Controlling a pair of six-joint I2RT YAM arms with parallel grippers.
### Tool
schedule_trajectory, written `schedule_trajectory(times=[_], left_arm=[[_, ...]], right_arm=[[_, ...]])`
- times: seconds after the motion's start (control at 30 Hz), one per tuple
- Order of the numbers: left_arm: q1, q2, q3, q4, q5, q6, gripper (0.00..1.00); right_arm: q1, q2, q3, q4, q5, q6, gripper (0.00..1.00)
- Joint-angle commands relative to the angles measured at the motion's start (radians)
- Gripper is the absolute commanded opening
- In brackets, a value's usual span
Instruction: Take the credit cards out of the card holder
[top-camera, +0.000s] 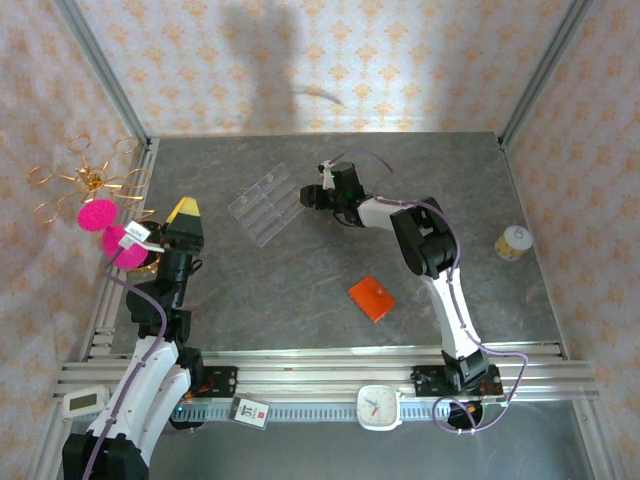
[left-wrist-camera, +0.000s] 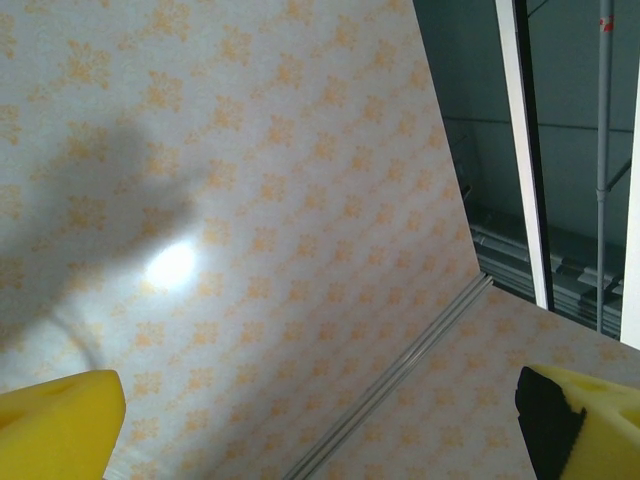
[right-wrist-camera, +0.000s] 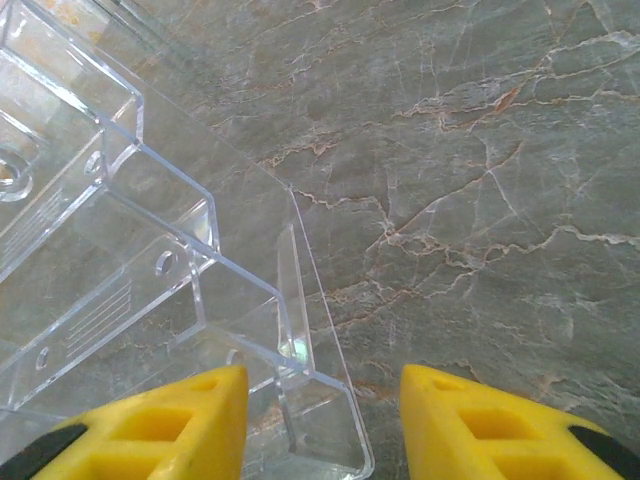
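The wallet (top-camera: 371, 299) is seen lying flat on the grey marbled table (top-camera: 300, 290), near and right of centre, just left of the right arm's forearm. It appears folded shut, so it cannot be told whether the cards are inside. Its long axis runs diagonally, from far-left to near-right.

The right gripper (top-camera: 306, 196) is held at the far middle of the table, beside the right edge of a clear plastic tray (top-camera: 264, 205). Its jaws are partly apart, and in the wrist view a corner of the tray is seen between the yellow fingers (right-wrist-camera: 150, 425), with nothing clamped. From these jaws the wallet lies towards the near side and a little right, well apart.

The left gripper (top-camera: 186, 213) is raised at the left side, pointed at the patterned wall, with its jaws spread wide and nothing held. The right gripper is judged the nearer of the two to the wallet.

Bare table surrounds the wallet on all sides, so room for an approach is ample. A small jar (top-camera: 513, 242) stands well off to the right.
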Motion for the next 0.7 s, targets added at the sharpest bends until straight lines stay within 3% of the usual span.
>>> schedule_trajectory(times=[0.0,0.33,0.57,0.67], left_arm=[[0.007,-0.016,0.015,-0.016,0.040,0.012,0.99],[0.002,-0.025,0.024,-0.099,0.063,0.047,0.96],[-0.030,-0.032,0.034,-0.171,0.045,0.096,0.95],[-0.050,-0.025,0.039,-0.193,0.037,0.111,0.94]], right_arm=[[0.015,0.043,0.038,-0.040,0.029,-0.008,0.43],[0.045,0.042,0.054,-0.085,0.127,-0.014,0.26],[0.068,-0.065,-0.097,-0.010,0.275,0.029,0.13],[0.083,-0.130,-0.181,0.021,0.360,0.057,0.12]])
